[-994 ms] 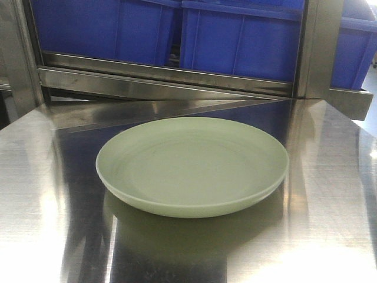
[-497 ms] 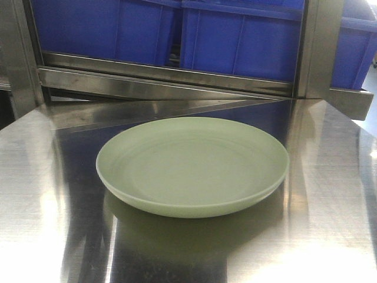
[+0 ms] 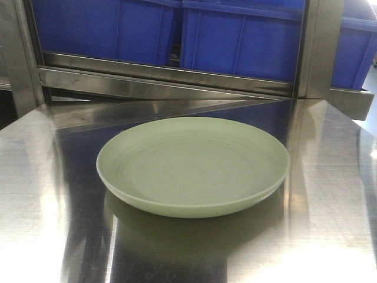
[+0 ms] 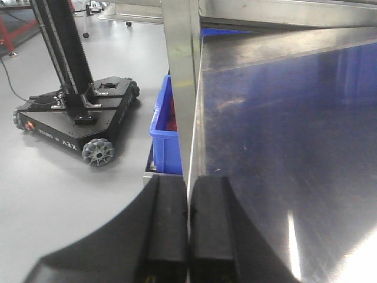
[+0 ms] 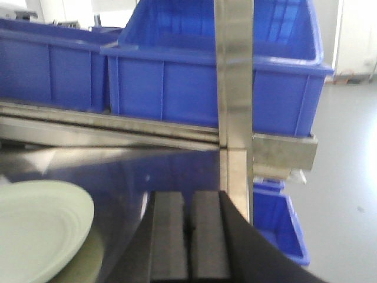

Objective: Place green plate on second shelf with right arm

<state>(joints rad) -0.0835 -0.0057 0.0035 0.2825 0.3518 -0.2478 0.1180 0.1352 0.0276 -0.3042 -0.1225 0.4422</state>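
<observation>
The green plate (image 3: 192, 165) is seen lying flat on the steel table (image 3: 330, 194), with blue bins (image 3: 235, 35) at the far side. The left gripper (image 4: 188, 200) and the right gripper (image 5: 189, 212) are clenched, with nothing held.

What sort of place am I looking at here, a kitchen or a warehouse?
Probably a robotics test lab or workshop, not a kitchen: a stainless steel rack holding blue plastic bins, a smooth grey floor, and a black wheeled machine base parked nearby.
</observation>
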